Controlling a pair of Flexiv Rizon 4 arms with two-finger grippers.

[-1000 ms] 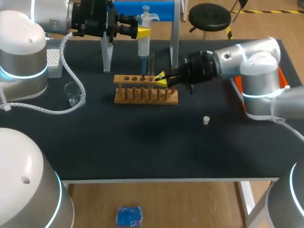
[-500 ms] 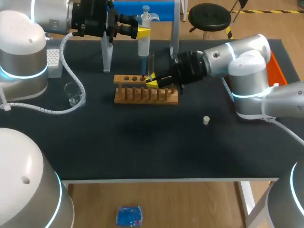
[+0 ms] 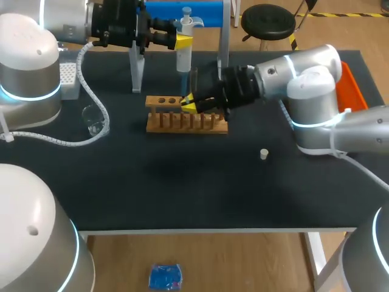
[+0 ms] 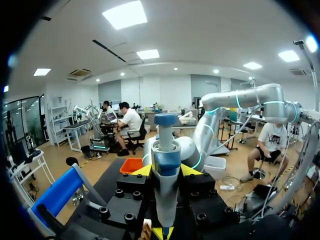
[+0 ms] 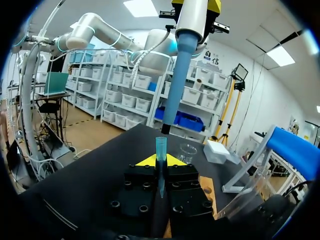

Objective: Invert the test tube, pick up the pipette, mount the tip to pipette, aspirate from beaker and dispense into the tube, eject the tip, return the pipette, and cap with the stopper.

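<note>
Two grippers are loaded. In the head view the left gripper (image 3: 182,41) clamps the pipette (image 3: 184,55) at the table's twelve o'clock, nose down above the rack (image 3: 185,120). The right gripper (image 3: 188,103) sits at the rack's twelve o'clock edge, under that nose, and what it holds is too small to make out here. The tube (image 3: 194,78) stands in the rack at the pipette's three o'clock, its lower part hidden behind the right gripper. The beaker (image 3: 92,118) lies at the rack's nine o'clock and the stopper (image 3: 264,154) at its four o'clock, well apart. In the left wrist view the left gripper (image 4: 166,172) is closed on the pipette (image 4: 166,200) from both sides, below the plunger. The pipette's own body hides its nose, and only the yellow ends of the right gripper (image 4: 162,233) peek out beneath. In the right wrist view the right gripper (image 5: 160,161) pinches the tip (image 5: 160,147) upright, mouth up, directly under the pipette (image 5: 175,80). Whether the two touch I cannot tell. The beaker (image 5: 188,150) stands ahead, toward one o'clock. The tip is probably very light, thin plastic with a smooth taper, so it may tilt or slip. It is best held on its mid-body, leaving the collar free. The pipette looks stiff and should bear a firm grip and a straight push. The tube appears to be fragile glass.
</note>
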